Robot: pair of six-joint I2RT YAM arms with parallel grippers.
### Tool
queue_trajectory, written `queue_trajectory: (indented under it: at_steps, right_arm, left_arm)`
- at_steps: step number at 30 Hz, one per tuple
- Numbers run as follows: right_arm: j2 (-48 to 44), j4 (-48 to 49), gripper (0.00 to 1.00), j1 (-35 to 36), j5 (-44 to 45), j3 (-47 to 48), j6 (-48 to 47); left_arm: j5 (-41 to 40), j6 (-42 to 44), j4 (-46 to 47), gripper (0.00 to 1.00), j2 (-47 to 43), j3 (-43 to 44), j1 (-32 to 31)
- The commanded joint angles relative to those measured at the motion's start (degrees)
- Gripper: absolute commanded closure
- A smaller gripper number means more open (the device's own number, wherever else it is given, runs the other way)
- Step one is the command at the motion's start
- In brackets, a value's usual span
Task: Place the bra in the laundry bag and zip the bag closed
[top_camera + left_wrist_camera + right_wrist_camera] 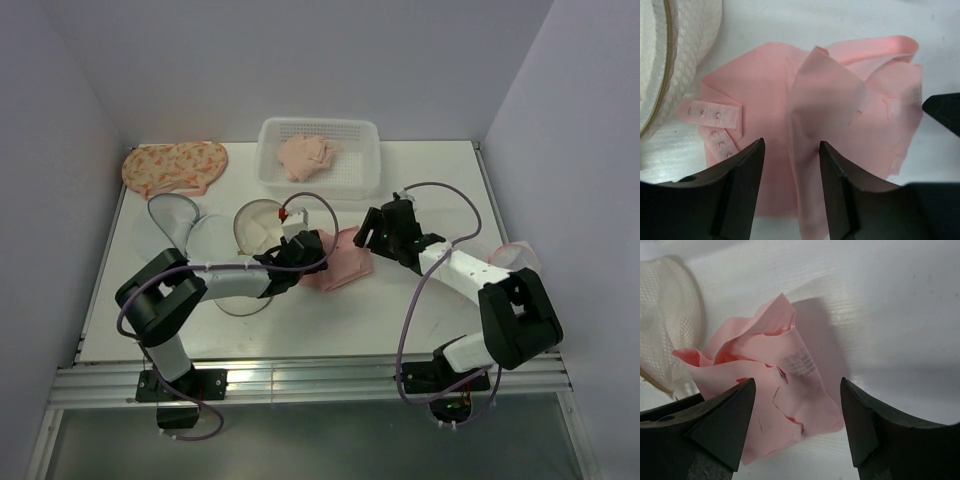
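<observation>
The pink bra (345,268) lies crumpled on the white table, just right of the laundry bag (252,225), a round white mesh bag with a tan rim. My left gripper (308,252) is over the bra's left part. In the left wrist view its jaws (791,145) stand apart astride a raised fold of the bra (765,85), and the bag's rim (670,55) is at the upper left. My right gripper (367,234) hovers at the bra's right edge. It is wide open (797,382) and holds nothing, with the bra's label side (765,355) below it and the bag (665,315) beyond.
A white perforated basket (365,170) at the back holds a peach garment (308,155). A floral cloth (175,165) lies at the back left. Grey-rimmed mesh bags (180,225) sit left of the laundry bag. A pink-rimmed item (515,255) lies at the right edge.
</observation>
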Motion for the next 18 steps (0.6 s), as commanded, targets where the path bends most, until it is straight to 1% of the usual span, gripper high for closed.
queue_trajectory:
  at_steps: [1,2,5,13,18]
  right_arm:
    - [2.16,10.16,0.24,-1.14,-5.61,-2.39,-1.06]
    - [3.04,11.39,0.20,-1.23,-7.01,-3.18,-0.88]
    - [5.06,15.70,0.15,-1.49,-9.47,-5.38,-0.01]
    - [9.28,24.22,0.13,-1.58,-13.87,-7.40,2.19]
    - [10.60,27.48,0.13,-1.49,-16.60,-8.11,4.91]
  left_arm:
    - [-2.29,1.33,-2.70,0.47,2.43,4.20,0.50]
    - [-2.29,1.59,-3.05,0.50,2.87,4.64,0.68]
    - [-1.68,2.03,-3.41,0.55,4.90,6.14,1.38]
    - [0.34,3.00,-3.14,0.58,8.85,8.42,2.52]
    - [2.27,3.09,-2.09,0.59,10.00,8.60,2.61]
